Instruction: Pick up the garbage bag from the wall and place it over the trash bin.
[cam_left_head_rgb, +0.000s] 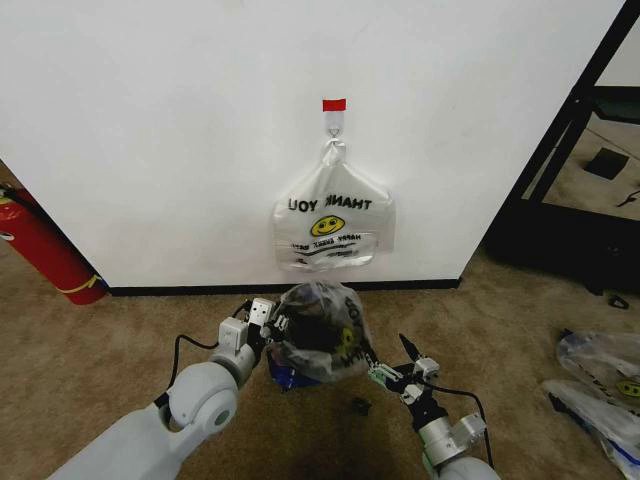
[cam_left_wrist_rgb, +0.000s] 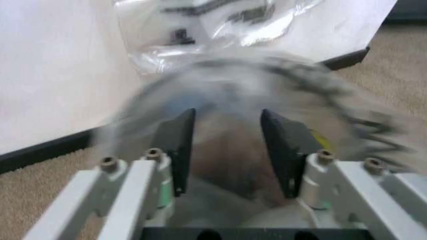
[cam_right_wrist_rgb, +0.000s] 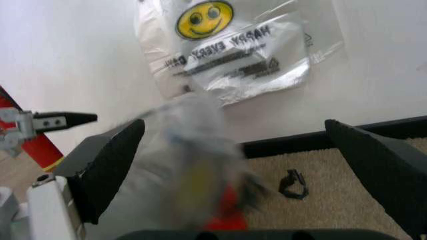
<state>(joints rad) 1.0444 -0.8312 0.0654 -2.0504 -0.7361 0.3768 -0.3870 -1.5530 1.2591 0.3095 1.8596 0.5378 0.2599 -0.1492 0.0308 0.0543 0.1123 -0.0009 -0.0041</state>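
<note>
Here garbage bag (cam_left_head_rgb: 322, 332) over trash bin, between narrow left end effector (cam_left_head_rgb: 272, 322) and wide right end effector (cam_left_head_rgb: 392, 368).

I'm in a plain carpeted room, likely an office or lab: bare white wall (cam_left_head_rgb: 150, 130), fire extinguisher (cam_left_head_rgb: 45, 250), black rack (cam_left_head_rgb: 570, 170) beside me.

Head view: from above and behind both arms, facing forward and down at the white wall (cam_left_head_rgb: 150, 130) and carpet (cam_left_head_rgb: 100, 350), taking in the whole work area. Left wrist view: close along the left gripper (cam_left_wrist_rgb: 227, 145) toward the wall's foot; right wrist view: close past the right gripper (cam_right_wrist_rgb: 233, 165) toward the same wall. All three share the hanging bag (cam_left_head_rgb: 333, 222) and the black baseboard (cam_left_head_rgb: 180, 290).
</note>
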